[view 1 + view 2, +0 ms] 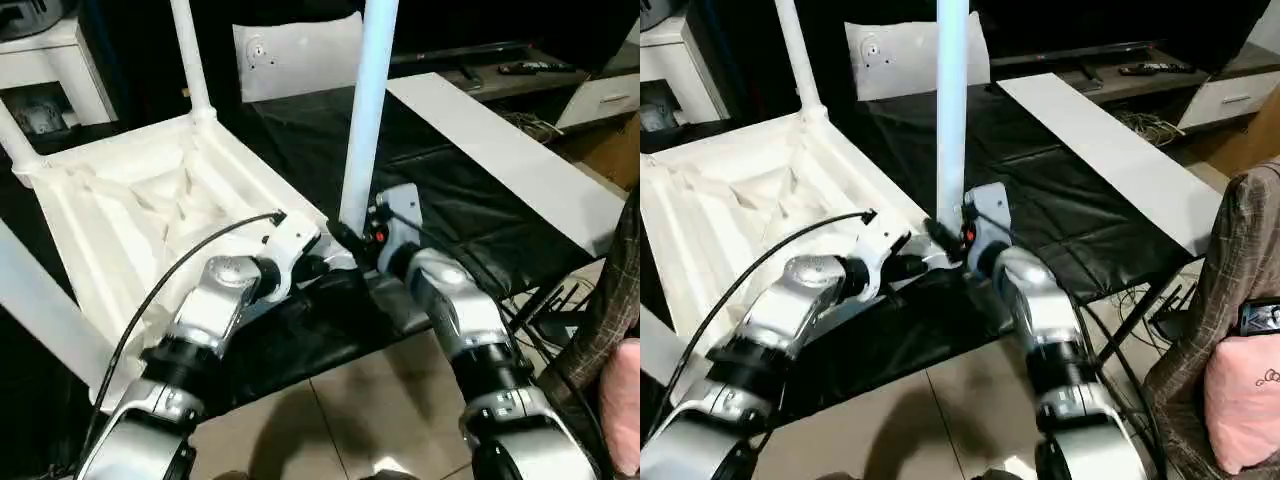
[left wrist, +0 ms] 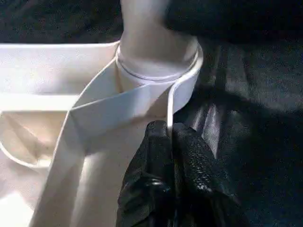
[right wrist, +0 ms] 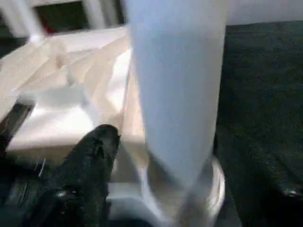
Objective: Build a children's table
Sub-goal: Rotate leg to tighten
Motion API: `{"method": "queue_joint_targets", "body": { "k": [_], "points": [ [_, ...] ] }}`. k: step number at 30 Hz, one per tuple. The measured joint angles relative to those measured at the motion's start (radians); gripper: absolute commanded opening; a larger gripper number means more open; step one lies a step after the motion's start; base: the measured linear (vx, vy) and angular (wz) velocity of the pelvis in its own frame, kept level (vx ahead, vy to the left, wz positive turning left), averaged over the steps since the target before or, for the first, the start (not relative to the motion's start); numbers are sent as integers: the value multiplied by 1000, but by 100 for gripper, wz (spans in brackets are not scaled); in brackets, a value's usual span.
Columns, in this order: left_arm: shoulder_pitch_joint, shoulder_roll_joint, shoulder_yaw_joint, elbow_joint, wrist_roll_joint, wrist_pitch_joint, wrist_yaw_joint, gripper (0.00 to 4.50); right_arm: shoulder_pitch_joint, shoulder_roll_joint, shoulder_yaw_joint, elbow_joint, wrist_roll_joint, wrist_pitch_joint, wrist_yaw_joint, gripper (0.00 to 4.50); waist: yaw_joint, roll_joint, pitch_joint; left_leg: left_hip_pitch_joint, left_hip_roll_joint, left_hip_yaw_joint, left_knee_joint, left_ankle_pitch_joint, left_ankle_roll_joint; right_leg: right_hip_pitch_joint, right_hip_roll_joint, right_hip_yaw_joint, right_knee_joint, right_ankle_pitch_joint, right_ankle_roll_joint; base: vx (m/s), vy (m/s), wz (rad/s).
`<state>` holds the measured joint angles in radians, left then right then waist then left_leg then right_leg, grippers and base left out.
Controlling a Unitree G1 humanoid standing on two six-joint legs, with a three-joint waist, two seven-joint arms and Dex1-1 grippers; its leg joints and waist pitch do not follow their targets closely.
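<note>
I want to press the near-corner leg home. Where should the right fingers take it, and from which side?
Probably low on the near leg, just above its corner socket, coming from the open dark-mat side. The leg stands upright and round, so fingers can straddle it level; the tabletop ribs crowd the other side, where the shut left gripper sits at the rim.

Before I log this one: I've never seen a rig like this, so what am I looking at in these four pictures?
It is a humanoid robot building a children's table. Two pictures come from cameras in its head, looking down over its silver forearms; the other two sit on its wrists, looking along the black fingers.

The white tabletop lies upside down on a black cloth, ribs showing. A white leg stands upright in the near corner socket; another leg stands at the far corner.

The left gripper is shut, its tips against the tabletop's edge below that socket. The right gripper sits at the near leg's base; it is opening, not gripping.
</note>
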<state>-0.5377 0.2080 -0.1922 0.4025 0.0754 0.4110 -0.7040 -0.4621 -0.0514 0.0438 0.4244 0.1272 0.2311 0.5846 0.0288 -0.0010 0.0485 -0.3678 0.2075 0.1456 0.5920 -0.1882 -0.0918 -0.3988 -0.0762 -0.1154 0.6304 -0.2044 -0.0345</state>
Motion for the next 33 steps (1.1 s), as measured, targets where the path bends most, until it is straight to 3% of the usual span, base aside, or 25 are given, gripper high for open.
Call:
{"method": "queue_joint_targets", "body": {
  "k": [7, 12, 15, 23, 27, 29, 33],
  "points": [
    [24, 59, -1, -2, -5, -91, -56, 0, 146, -34, 41, -199, 75, 35, 93, 439, 3, 6, 4, 1, 2, 2, -2, 0, -2, -3, 4, 3, 0, 1, -2, 0, 0, 0],
    [61, 155, 0, -6, -41, -183, -182, 0, 239, -83, 34, -312, 97, 45, 134, 447, 9, 6, 4, 1, 0, 4, -2, -1, -2, -3, 3, 6, -2, 2, 0, 0, 0, 0],
    [68, 187, -18, -7, -56, -228, -267, 0, 243, -93, 38, -330, 99, 42, 148, 447, 17, 4, 5, 1, 0, 4, -2, -1, -2, -3, 2, 7, -3, 3, 1, 0, 0, 0],
    [69, 267, -86, -7, -81, -347, -491, 0, 240, -188, 46, -352, 112, 39, 239, 447, 66, 1, 4, 3, -1, 10, -1, -1, -1, -2, 0, 12, -5, 3, 3, 0, 0, 0],
    [38, 279, -111, 38, -80, -401, -559, 0, 216, -237, 82, -346, 140, 40, 366, 447, 74, 0, 4, 3, -1, 12, 0, 0, 0, -1, -1, 13, -5, 5, 5, 0, 0, 0],
    [15, 282, -132, 62, -76, -424, -591, 0, 193, -269, 114, -321, 152, 34, 461, 413, 76, -1, 4, 3, -1, 15, 1, 1, 1, -1, -1, 15, -4, 6, 6, 0, 0, 0],
    [-3, 283, -154, 80, -74, -459, -646, 0, 146, -288, 129, -254, 154, 3, 562, 394, 83, -2, 4, 4, 0, 18, 2, 2, 3, 0, -1, 17, -4, 7, 7, 0, 0, 0]
  ]
}}
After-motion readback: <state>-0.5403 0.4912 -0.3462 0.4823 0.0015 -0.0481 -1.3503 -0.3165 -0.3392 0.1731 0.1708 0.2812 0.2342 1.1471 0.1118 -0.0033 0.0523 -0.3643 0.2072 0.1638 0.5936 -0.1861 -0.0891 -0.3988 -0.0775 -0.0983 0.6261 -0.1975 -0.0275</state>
